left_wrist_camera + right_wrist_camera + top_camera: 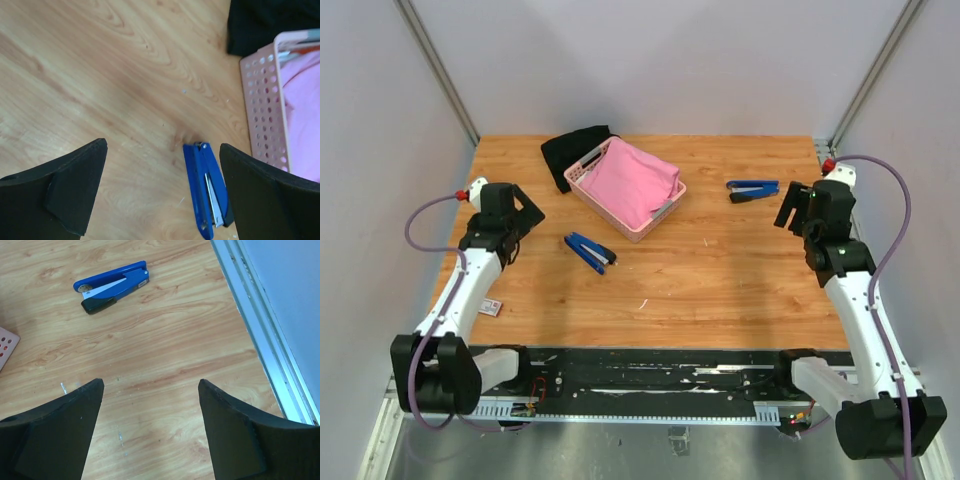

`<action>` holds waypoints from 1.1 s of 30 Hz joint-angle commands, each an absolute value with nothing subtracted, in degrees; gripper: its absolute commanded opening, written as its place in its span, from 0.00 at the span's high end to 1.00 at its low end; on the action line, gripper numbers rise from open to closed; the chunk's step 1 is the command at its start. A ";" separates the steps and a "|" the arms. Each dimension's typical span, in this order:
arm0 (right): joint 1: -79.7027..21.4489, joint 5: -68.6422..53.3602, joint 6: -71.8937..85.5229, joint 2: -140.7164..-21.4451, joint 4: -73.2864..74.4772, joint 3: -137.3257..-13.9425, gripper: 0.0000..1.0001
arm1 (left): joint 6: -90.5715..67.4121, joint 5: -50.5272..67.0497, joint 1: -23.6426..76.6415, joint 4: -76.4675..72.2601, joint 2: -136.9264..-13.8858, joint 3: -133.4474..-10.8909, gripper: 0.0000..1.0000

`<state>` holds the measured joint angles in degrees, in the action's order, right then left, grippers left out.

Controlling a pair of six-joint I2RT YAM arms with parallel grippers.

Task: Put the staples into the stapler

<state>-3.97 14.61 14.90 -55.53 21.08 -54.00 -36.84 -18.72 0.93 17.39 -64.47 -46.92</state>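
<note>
The staples carton (490,307), a small flat white box with red print, lay at the near-left edge of the desk (720,290), just beside the left arm's forearm and well back toward that arm's base. No loose silvery strip of staples could be made out, and the carton was too small in the overhead view to tell how its long side ran. The left claw (162,145) stood past the carton and pointed away from it toward the middle of the desk, so the carton sat behind it and outside its wrist view. That claw was spread wide and held nothing. Ahead of it, low and to the right in the wrist view, lay the blue stapler (590,252). Overhead, its long axis ran diagonally from rear-left to near-right, near the pink basket (582,180) that held a pink cloth (630,180), with a black cloth (570,150) behind. The right claw (151,382) was likewise wide apart and empty on the far right. A second blue stapler (753,190) lay ahead of it, well apart from the carton. By this layout the left arm was much the nearer to the staples, though it would probably have to draw back and turn toward its own base to reach them.
</note>
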 commanded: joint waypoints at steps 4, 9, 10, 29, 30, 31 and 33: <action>-3.25 20.08 18.19 -54.03 30.06 -60.91 0.21 | -35.13 -8.41 0.79 29.71 -68.70 -55.58 0.01; -2.42 19.43 20.05 -48.36 26.06 -53.02 0.18 | -37.48 -11.65 0.79 26.64 -65.19 -54.78 0.01; -2.38 16.79 20.68 -47.71 24.90 -52.10 0.18 | -37.85 -11.76 0.79 27.23 -64.78 -55.31 0.01; -5.97 -4.26 26.72 -61.38 32.74 -61.54 0.22 | -52.12 -13.41 -12.20 37.85 -61.12 -39.70 0.01; -5.98 -4.40 27.20 -61.37 31.93 -61.04 0.22 | -53.29 -16.00 -12.32 39.87 -61.29 -40.05 0.01; -5.98 -4.64 27.36 -61.43 31.16 -60.61 0.22 | -54.66 -18.64 -12.54 41.55 -61.46 -40.23 0.01; -6.02 -3.41 28.16 -61.70 30.01 -59.95 0.21 | -57.88 -21.65 -14.34 44.25 -61.56 -39.79 0.01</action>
<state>-5.19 -1.72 25.63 -62.15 33.12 -60.38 -50.87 -13.19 -12.01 38.37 -62.72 -39.09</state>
